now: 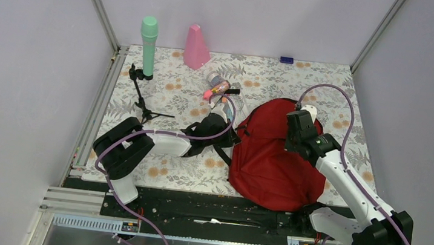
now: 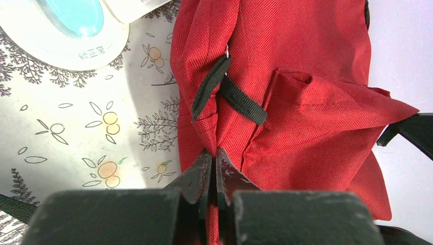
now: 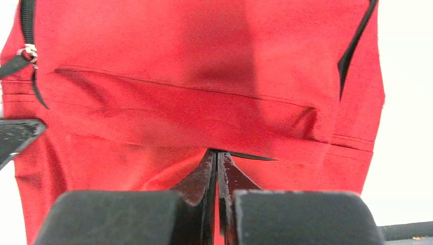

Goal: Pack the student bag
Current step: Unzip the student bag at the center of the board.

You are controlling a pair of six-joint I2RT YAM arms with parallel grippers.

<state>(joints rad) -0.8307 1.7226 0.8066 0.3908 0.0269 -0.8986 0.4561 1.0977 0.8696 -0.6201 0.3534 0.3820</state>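
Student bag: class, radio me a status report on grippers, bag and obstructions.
Left gripper shut on student bag fabric. Right gripper shut on it too. Bag lying on table, correction tape beside it.

a floral-printed cloth (image 1: 167, 172) covers the surface. a mint green cylinder (image 1: 148, 45) stands upright near the far left corner, with a small black tripod (image 1: 144, 99) just beside it. a pink cone (image 1: 197, 47) stands along the far edge, and a small blue object (image 1: 286, 60) lies further right on the same edge. a pink and grey item (image 1: 218, 88) lies near the middle, and a white dispenser with a blue window (image 2: 71, 30) lies on the cloth.
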